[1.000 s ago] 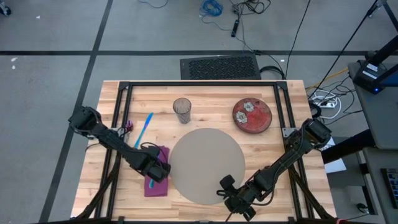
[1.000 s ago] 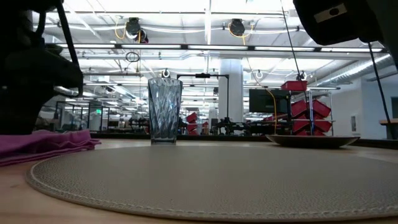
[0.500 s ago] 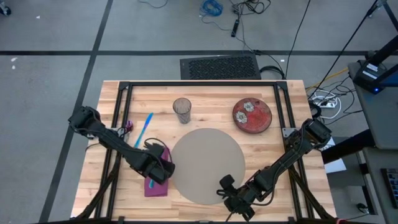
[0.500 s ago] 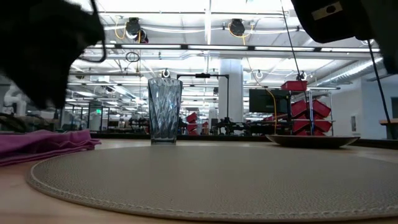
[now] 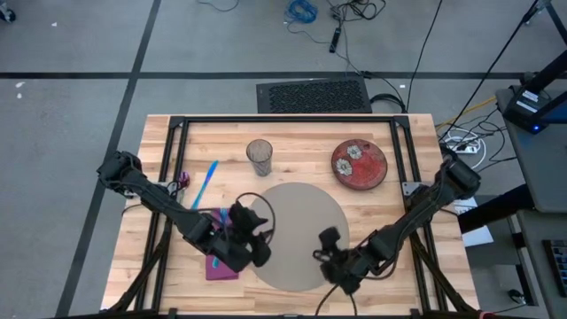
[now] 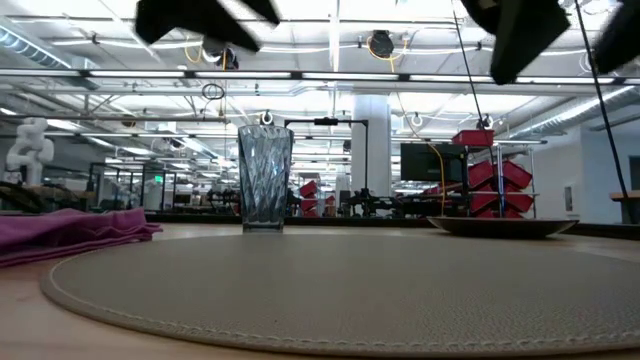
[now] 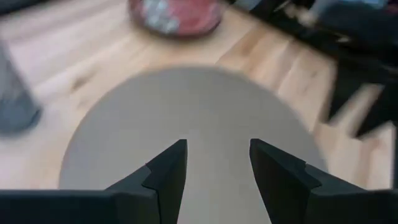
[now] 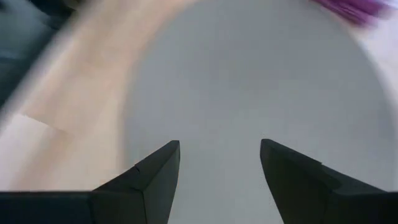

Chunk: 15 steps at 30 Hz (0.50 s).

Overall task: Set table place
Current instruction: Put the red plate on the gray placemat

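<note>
The round grey-tan mat (image 5: 297,232) lies flat in the middle of the light-wood table (image 5: 390,226). My left gripper (image 5: 259,237) is open and empty above the mat's left part, and its wrist view (image 7: 217,149) looks across the mat to the red plate (image 7: 174,14). My right gripper (image 5: 328,241) is open and empty above the mat's near right part (image 8: 219,149). The purple napkin (image 5: 218,266) lies left of the mat, partly hidden under my left arm. The clear glass (image 5: 260,157) and the red patterned plate (image 5: 360,164) stand beyond the mat. A blue utensil (image 5: 207,182) lies at the far left.
A small pink piece (image 5: 184,178) lies by the table's left edge. In the low view the glass (image 6: 265,178) stands upright behind the mat (image 6: 340,290), with the napkin (image 6: 70,232) to its left and the plate (image 6: 515,226) to its right. Black frame bars run along the table's sides.
My left gripper has left the napkin, risen and gone toward the table's right, out over the mat's left part. My right gripper has risen from the near edge and gone toward the far edge, over the mat. The napkin, glass and plate have stayed in place.
</note>
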Available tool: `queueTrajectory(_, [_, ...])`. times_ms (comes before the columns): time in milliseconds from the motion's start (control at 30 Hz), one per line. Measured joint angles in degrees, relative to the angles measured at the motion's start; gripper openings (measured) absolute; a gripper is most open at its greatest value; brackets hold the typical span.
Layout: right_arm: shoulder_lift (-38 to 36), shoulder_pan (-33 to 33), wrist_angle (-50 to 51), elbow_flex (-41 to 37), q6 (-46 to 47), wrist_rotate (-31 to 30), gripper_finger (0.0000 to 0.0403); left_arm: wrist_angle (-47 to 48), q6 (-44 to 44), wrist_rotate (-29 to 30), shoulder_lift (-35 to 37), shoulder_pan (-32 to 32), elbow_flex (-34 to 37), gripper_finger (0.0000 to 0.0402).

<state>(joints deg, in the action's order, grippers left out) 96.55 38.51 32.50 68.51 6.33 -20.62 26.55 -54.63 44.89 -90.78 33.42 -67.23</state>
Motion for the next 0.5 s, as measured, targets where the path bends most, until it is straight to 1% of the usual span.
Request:
queueTrajectory(67, [-2.3,-0.93,5.9,0.0,1.74,-4.32,0.0212,-4.15,4.66,0.92,-0.01,0.25,-0.01,0.0162])
queueTrajectory(167, [-5.39,-3.22,14.75,0.0,6.0,-9.67,0.0212,-7.99,9.0,1.22,-1.01,0.72,-0.01,0.0162])
queueTrajectory(267, [-7.54,-6.71,21.94,-0.22,9.62,-12.65,0.0212,-9.56,11.21,1.29,-2.6,1.25,-0.01,0.0162])
queueTrajectory(367, [-9.01,-11.73,24.21,-2.84,11.54,-12.73,0.0212,-9.64,11.76,1.26,-4.75,1.63,-0.01,0.0162])
queueTrajectory(433, [-9.31,-15.38,22.46,-6.0,11.81,-11.88,0.0212,-9.64,11.78,1.26,-6.52,1.95,-0.01,0.0162])
queueTrajectory(500, [-9.31,-19.16,19.77,-10.01,11.46,-9.13,0.0212,-9.75,11.69,1.24,-8.34,2.3,-0.01,0.0162])
